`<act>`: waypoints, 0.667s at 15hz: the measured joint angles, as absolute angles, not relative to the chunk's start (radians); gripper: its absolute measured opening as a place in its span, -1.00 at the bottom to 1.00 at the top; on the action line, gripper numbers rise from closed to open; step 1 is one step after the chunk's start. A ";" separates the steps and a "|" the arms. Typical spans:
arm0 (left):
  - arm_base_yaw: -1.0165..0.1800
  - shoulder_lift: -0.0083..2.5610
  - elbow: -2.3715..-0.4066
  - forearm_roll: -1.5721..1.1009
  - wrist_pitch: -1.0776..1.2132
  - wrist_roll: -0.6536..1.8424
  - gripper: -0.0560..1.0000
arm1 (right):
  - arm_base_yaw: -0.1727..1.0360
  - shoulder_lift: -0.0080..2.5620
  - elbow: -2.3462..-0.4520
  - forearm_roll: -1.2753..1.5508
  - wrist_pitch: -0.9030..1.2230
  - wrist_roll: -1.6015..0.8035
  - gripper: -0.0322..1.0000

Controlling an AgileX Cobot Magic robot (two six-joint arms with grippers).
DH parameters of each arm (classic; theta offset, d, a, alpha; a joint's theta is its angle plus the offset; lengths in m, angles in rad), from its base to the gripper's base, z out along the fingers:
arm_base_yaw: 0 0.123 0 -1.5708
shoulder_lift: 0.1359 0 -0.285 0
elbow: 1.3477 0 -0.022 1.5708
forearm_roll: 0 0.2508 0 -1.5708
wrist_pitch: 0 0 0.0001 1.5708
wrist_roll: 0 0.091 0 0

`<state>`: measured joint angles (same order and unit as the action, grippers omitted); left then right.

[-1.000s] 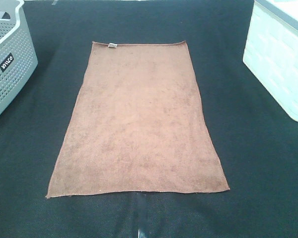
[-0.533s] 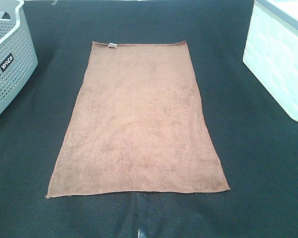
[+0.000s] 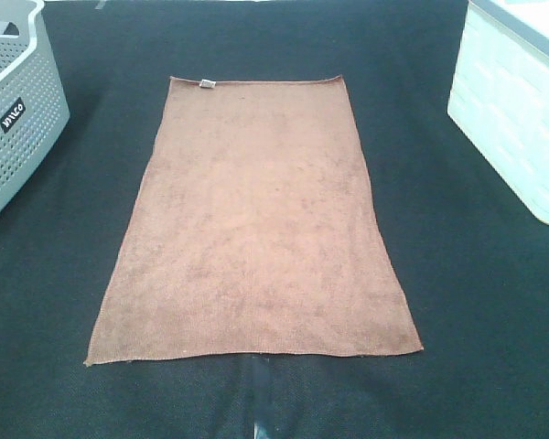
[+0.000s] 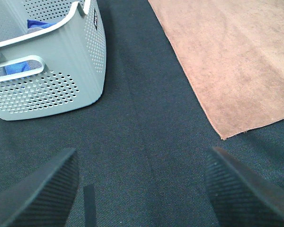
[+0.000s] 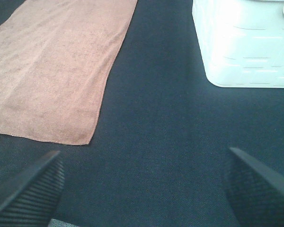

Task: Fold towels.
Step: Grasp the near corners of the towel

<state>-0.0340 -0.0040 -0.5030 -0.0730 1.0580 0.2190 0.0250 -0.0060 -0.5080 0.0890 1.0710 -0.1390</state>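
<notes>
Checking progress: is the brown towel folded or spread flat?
Spread flat: the towel lies in one layer, all four corners showing, no fold.

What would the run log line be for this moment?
brown fuzzy rectangular towel flat, unfolded | left gripper open, empty | right gripper open, empty | fold not started
</notes>
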 joint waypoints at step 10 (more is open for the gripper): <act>-0.034 -0.004 -0.503 -0.073 1.058 0.219 0.45 | 0.025 -0.006 -0.508 0.089 1.071 -0.139 0.71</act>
